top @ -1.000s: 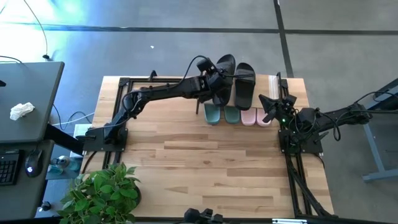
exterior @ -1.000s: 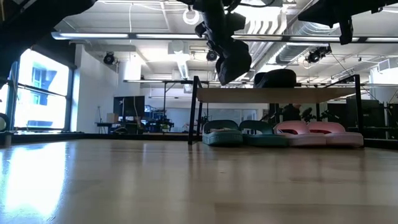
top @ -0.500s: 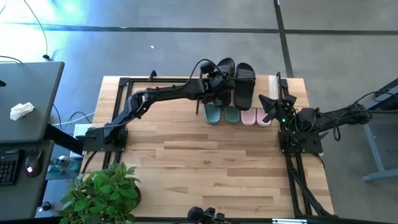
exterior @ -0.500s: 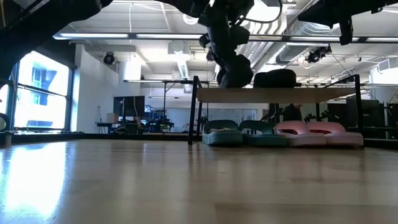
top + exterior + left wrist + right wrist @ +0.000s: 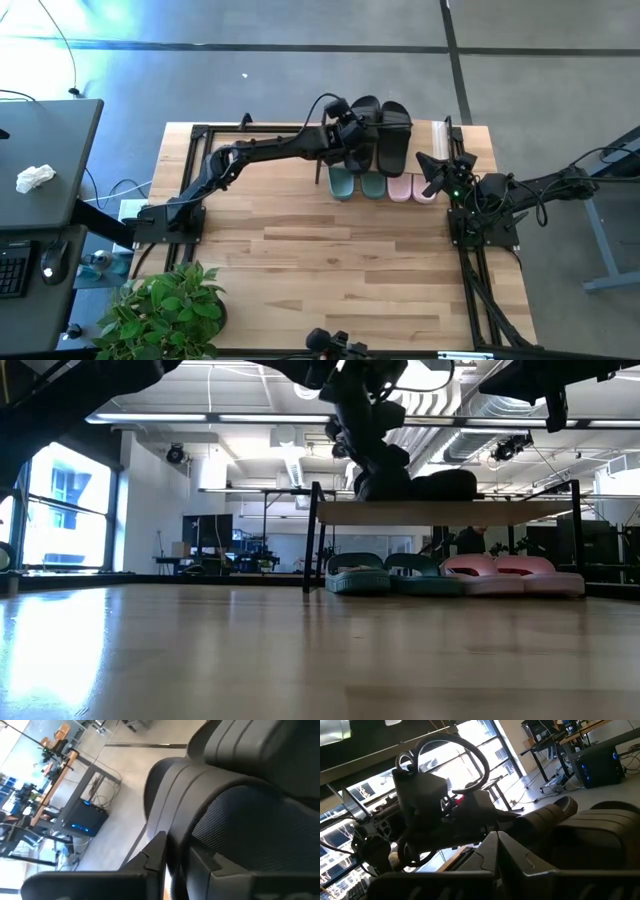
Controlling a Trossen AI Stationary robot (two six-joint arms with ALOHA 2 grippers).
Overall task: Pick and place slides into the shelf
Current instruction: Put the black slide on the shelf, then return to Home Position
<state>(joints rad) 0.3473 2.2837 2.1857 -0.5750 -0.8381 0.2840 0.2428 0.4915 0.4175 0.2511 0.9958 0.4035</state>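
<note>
High view shows the shelf [image 5: 438,135] at twelve o'clock on the desk [image 5: 330,260], with the green pair [image 5: 356,185] and the pink pair [image 5: 412,188] below it and two black slides [image 5: 394,135] on top. The left tool [image 5: 352,135] seems to grip the left black slide. The right tool [image 5: 432,172], closed and empty, waits at three o'clock. Only the release is left.
</note>
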